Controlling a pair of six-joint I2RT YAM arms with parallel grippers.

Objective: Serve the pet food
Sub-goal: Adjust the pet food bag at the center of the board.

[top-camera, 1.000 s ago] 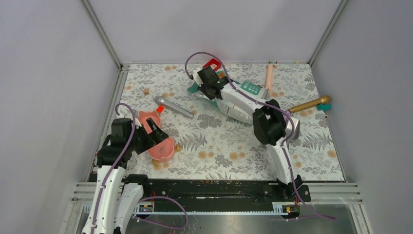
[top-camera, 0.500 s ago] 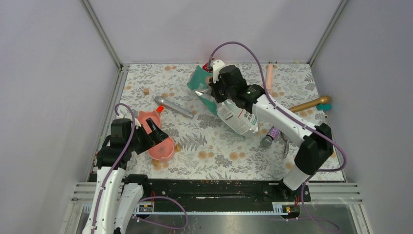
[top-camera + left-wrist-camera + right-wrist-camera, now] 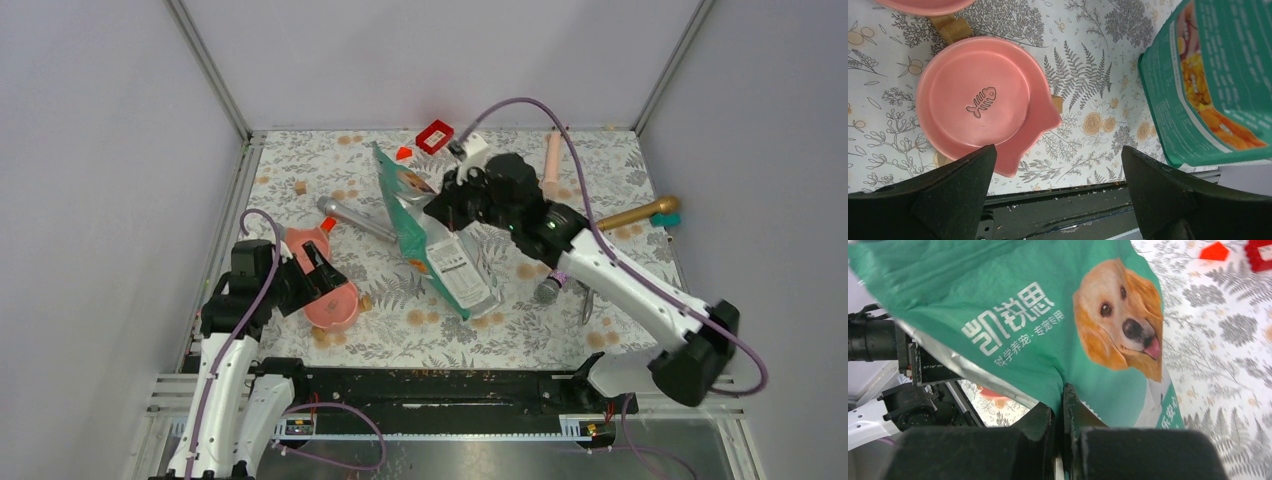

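The teal-green and white pouch (image 3: 430, 240) with a golden dog's face hangs tilted over the middle of the table. My right gripper (image 3: 455, 200) is shut on its edge; in the right wrist view the jaws (image 3: 1063, 390) pinch the foil and the pouch (image 3: 1048, 305) fills the frame. No kibble shows. A pink fish-marked bowl (image 3: 335, 300) sits at the front left and looks empty in the left wrist view (image 3: 980, 100). My left gripper (image 3: 318, 272) hovers over it, open and empty (image 3: 1057, 155). The pouch's lower end shows at the right of that view (image 3: 1218, 75).
A second pink dish (image 3: 300, 245) lies just behind the bowl. A silver cylinder (image 3: 355, 218), a red block (image 3: 435, 135), a pink stick (image 3: 551, 160), a gold club (image 3: 635, 213) and small wooden blocks (image 3: 299, 187) lie around. The black front rail (image 3: 1058, 200) is close below.
My right arm has lifted the pouch from the back of the table and swung it left and nearer, toward the bowl. The left arm and bowl have not moved.
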